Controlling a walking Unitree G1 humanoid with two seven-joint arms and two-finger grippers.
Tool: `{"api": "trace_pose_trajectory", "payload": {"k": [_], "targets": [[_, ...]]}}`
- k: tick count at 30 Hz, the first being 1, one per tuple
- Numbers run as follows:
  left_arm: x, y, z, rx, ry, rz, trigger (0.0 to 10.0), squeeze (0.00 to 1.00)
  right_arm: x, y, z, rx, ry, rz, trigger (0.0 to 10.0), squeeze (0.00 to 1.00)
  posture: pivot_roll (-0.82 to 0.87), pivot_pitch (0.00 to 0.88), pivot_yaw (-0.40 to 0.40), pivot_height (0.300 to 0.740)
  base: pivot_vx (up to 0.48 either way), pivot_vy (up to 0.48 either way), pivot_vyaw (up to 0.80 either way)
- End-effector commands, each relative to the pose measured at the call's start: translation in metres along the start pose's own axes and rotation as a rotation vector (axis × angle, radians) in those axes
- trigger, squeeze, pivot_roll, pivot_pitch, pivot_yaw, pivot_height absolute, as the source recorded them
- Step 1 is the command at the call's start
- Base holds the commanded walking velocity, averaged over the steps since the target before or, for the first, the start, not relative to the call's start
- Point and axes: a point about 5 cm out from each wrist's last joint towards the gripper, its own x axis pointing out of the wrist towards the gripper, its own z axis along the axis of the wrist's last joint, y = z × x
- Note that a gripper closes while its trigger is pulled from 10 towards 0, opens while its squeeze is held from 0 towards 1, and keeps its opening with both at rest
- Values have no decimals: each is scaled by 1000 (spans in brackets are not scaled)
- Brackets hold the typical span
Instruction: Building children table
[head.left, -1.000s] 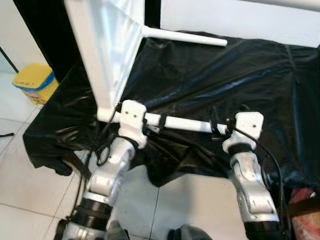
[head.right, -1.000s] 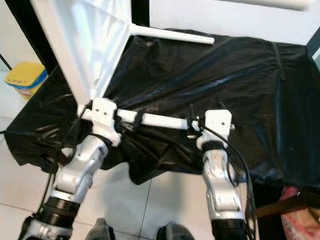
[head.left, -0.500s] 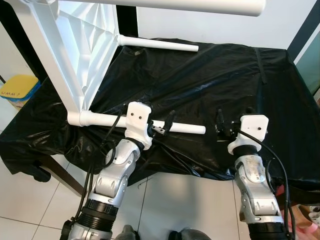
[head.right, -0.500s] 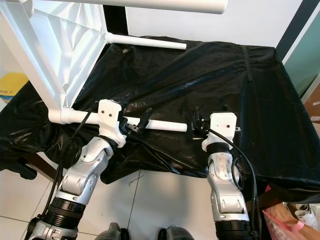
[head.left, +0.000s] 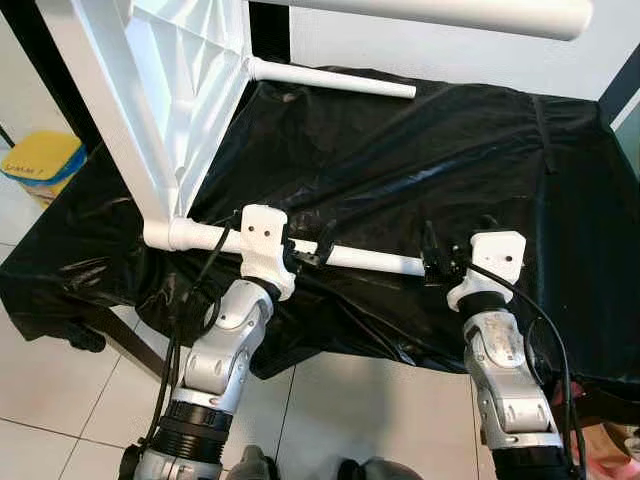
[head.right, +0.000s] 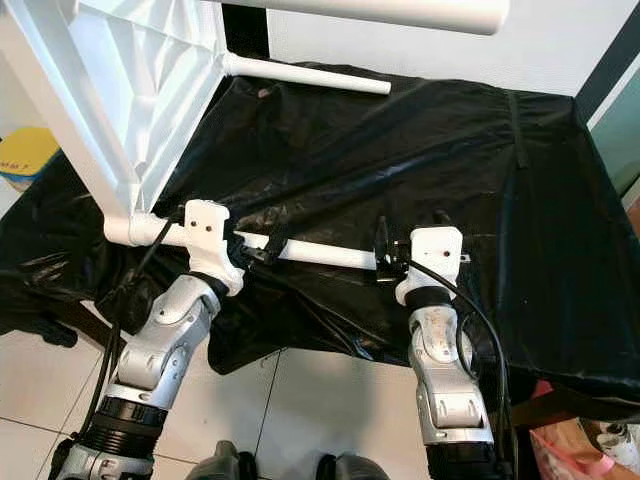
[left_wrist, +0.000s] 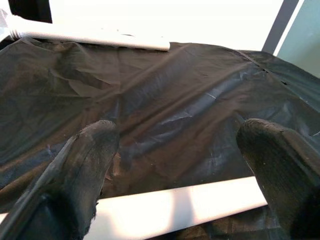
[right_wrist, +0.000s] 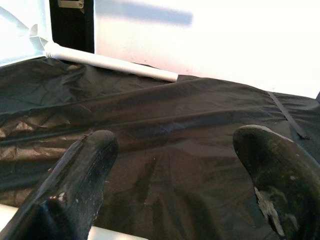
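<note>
Nearest the camera, two silver arms rise from a white tiled floor (head.left: 60, 400); the left gripper (head.left: 305, 252) sits at the near table leg (head.left: 360, 258), its two black fingers (left_wrist: 82, 170) spread wide with the white tube lying across the gap between them — whether the pads touch it cannot be told. The right gripper (head.left: 432, 262) is at the free end of the same leg, its fingers (right_wrist: 75, 185) likewise spread apart, a sliver of white tube showing at the base of one finger.

The near table leg runs level along the front edge of a surface draped in a black plastic sheet (head.left: 400, 160); its left end joins the corner of the white tabletop (head.left: 165, 110), which stands tilted up on its edge at the left, ribbed underside facing the right.

Farther back, a second leg (head.left: 335, 80) juts from the tabletop's far corner and lies over the rear of the black plastic sheet; a third leg (head.left: 440, 14) crosses the top of the head views, higher up — its far end rounded. A yellow tub (head.left: 40, 165) stands on the floor at the left, beyond the tabletop.
</note>
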Motion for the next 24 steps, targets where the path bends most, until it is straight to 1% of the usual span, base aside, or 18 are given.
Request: {"api": "trace_pose_trajectory", "payload": {"k": [1,5,8,13,17,24], "targets": [[-3,-1,-3,-1,20,-28,10000,0,-3,-1,-1,9,4,-4,10000,0,9,127,-54,740,0,416,0],[-3,-1,-3,-1,25,-30,10000,0,-3,-1,-3,21,20,-13,10000,0,11,130,-53,740,0,410,0],[-3,0,-3,-5,29,-26,10000,0,-3,-1,-4,20,28,-15,10000,0,13,131,-51,740,0,288,-665],[-4,1,-2,2,25,-25,10000,0,-3,-1,-4,25,15,-11,10000,0,17,136,-50,740,0,0,-610],[-5,2,-1,23,25,-21,10000,0,-3,0,-4,17,12,-6,10000,0,19,137,-48,740,0,0,0],[-5,4,2,18,6,-15,10000,0,-2,-2,-3,14,7,-10,10000,0,19,145,-47,740,0,0,0]]}}
